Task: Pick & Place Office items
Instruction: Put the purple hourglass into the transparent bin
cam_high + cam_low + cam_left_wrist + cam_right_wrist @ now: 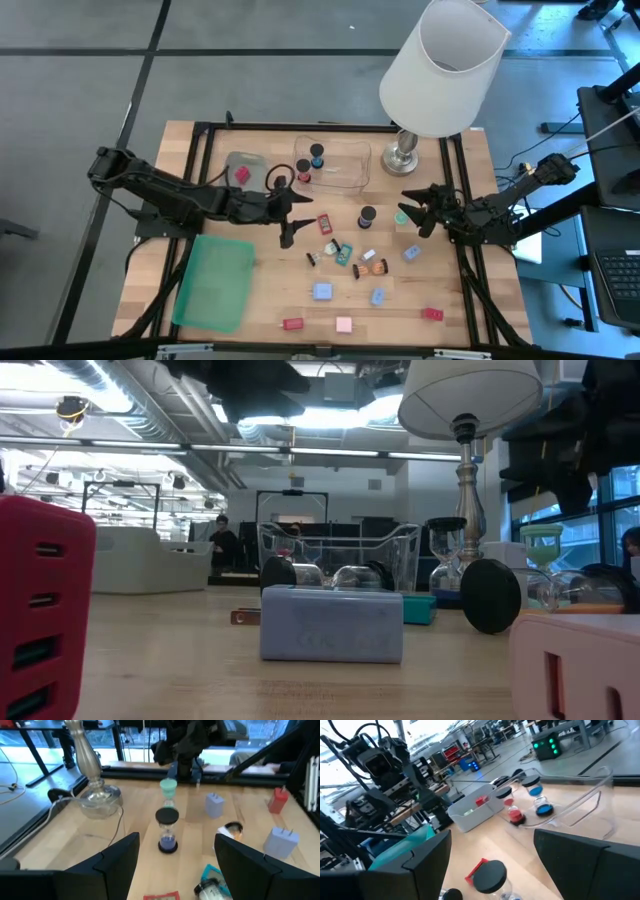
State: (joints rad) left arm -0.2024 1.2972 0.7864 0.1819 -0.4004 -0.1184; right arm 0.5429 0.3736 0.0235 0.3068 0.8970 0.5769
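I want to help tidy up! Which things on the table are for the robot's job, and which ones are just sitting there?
For the job:
hourglass with purple sand
green-topped hourglass
blue plug blocks
red block
pink block
clear tray
green bin

Just sitting there:
lamp

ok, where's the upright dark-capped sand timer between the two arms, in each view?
High: dark-capped timer, table centre, below the lamp base.
Low: right of centre, just left of the lamp stem.
Left wrist: picture centre.
Right wrist: bottom centre.
Shared landmark: lamp base; not in right wrist.
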